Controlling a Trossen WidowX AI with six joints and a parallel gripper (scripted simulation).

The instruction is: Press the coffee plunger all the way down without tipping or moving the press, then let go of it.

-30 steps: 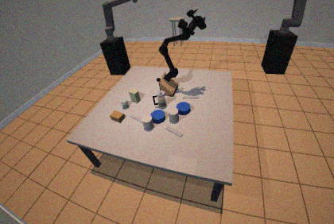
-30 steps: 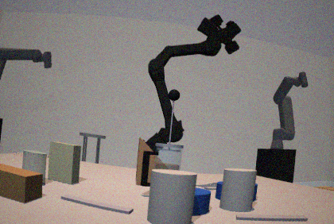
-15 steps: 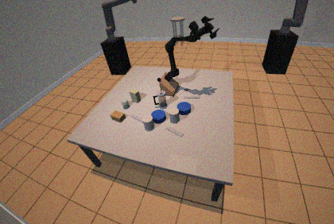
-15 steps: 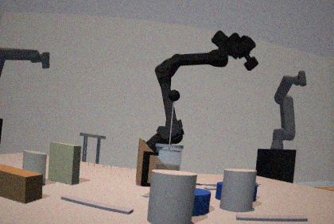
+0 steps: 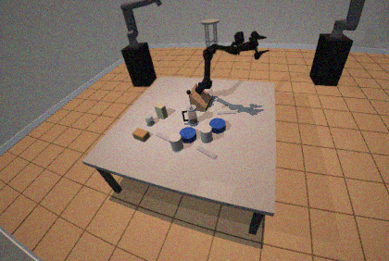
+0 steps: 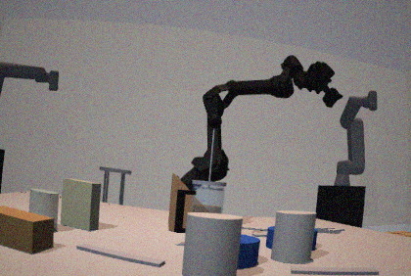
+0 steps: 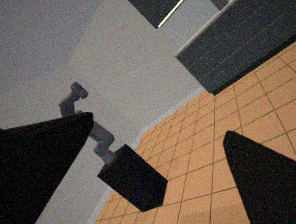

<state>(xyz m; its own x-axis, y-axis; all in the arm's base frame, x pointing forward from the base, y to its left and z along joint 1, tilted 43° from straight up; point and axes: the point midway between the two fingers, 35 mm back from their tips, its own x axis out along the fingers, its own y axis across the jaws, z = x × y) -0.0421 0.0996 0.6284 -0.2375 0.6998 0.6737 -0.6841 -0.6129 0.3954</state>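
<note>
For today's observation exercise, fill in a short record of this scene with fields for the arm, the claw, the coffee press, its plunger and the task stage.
arm: stretched out high, off to one side of the press
claw: open, holds nothing
coffee press: upright on the table, near the arm's base
plunger: rod raised, not pressed
task stage: not yet begun

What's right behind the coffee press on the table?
Behind the coffee press a tan wedge-shaped block leans, with the robot arm's base beyond it. The press and wedge hide the base's bottom.
</note>
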